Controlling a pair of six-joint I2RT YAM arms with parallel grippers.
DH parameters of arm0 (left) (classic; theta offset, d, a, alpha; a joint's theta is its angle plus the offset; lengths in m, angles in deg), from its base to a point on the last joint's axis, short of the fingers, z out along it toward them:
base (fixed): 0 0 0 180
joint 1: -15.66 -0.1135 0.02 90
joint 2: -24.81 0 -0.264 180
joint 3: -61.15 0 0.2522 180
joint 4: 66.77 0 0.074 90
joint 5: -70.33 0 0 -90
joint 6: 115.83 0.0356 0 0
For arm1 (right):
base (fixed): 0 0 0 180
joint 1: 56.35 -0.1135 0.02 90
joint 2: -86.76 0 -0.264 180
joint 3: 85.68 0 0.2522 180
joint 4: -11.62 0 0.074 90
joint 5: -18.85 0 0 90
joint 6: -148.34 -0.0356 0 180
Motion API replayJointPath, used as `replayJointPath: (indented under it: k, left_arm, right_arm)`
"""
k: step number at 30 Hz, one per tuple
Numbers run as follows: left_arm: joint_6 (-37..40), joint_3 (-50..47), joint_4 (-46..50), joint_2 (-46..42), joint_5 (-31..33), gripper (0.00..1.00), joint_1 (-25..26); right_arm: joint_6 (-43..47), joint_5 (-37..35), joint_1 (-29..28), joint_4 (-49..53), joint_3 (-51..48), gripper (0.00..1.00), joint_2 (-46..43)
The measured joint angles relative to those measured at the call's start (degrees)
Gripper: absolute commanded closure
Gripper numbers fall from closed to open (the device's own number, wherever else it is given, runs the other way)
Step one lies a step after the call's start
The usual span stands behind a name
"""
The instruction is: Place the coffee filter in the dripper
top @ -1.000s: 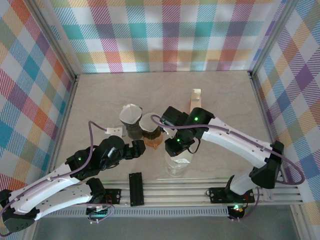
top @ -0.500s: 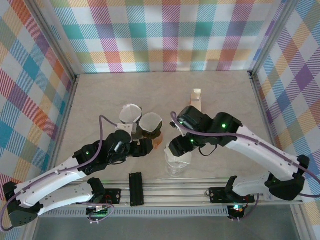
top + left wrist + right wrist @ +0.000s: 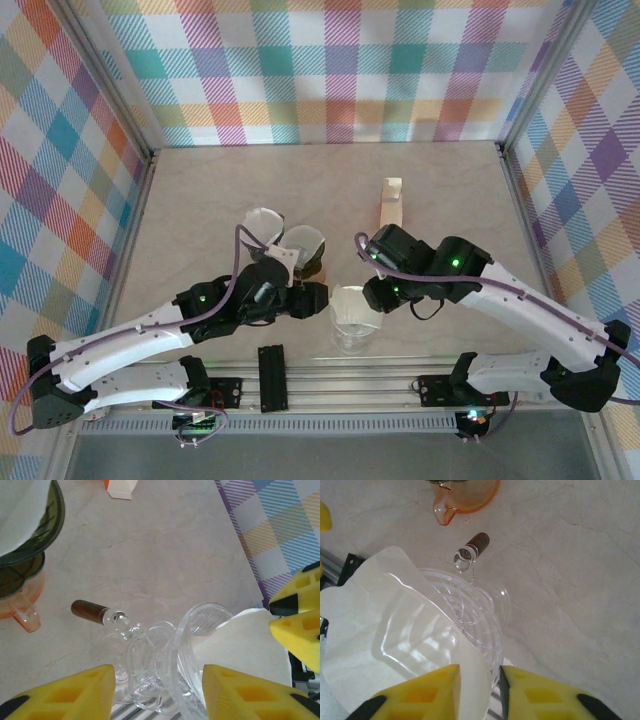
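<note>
A clear glass dripper point(image 3: 350, 328) stands near the table's front edge, its brown-tipped handle point(image 3: 90, 611) pointing away. A white coffee filter point(image 3: 395, 630) sits in its cone, with part of the paper standing above the rim. My right gripper point(image 3: 480, 690) is beside the dripper's right rim point(image 3: 487, 625), its fingers partly open and pinching nothing. My left gripper point(image 3: 157, 695) is open, its yellow fingers wide on either side of the dripper point(image 3: 155, 655), not touching it. In the top view the left gripper point(image 3: 318, 300) and the right gripper point(image 3: 372, 297) flank the dripper.
A dark green dripper point(image 3: 262, 228) with a filter and an orange-based dripper point(image 3: 303, 250) stand just behind the left gripper. A small orange and white box lies further back. A black block point(image 3: 272, 378) sits on the metal rail at the near edge.
My left gripper has moved right, up to the glass dripper. My right gripper has shifted right and drawn back toward the dripper's right rim, with the filter now sitting in the glass.
</note>
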Motion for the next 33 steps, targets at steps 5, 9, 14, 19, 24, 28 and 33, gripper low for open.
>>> replayJointPath:
  k: [5,9,14,19,24,28,33]
  left_arm:
    - [0.00,0.02,-0.90,2.21,-0.42,0.65,0.52]
    - [-0.07,0.02,-1.03,2.99,-0.39,0.68,0.61]
    - [-0.07,-0.02,-1.25,2.99,-0.37,0.68,0.61]
    - [-0.09,-0.09,-1.29,2.99,-0.37,0.68,0.61]
    - [-0.09,-0.15,-1.31,2.99,-0.37,0.68,0.61]
    - [-0.09,-0.46,-1.70,2.99,-0.35,0.68,0.61]
    - [-0.11,-0.48,-1.97,3.02,-0.35,0.68,0.61]
  right_arm:
    - [0.48,-0.28,0.00,-0.04,0.00,0.94,0.00]
    - [0.85,-0.39,0.00,-0.22,-0.02,0.98,0.35]
    - [0.87,-0.39,0.00,-0.96,-1.33,0.99,1.18]
    - [0.70,-0.44,0.00,-1.62,-3.23,0.53,1.81]
    - [0.90,-0.61,0.00,-2.58,-3.32,0.29,1.73]
    - [0.83,-0.42,0.00,-3.67,-3.69,0.26,1.73]
    - [0.70,-0.17,-0.02,-4.57,-5.68,0.19,1.66]
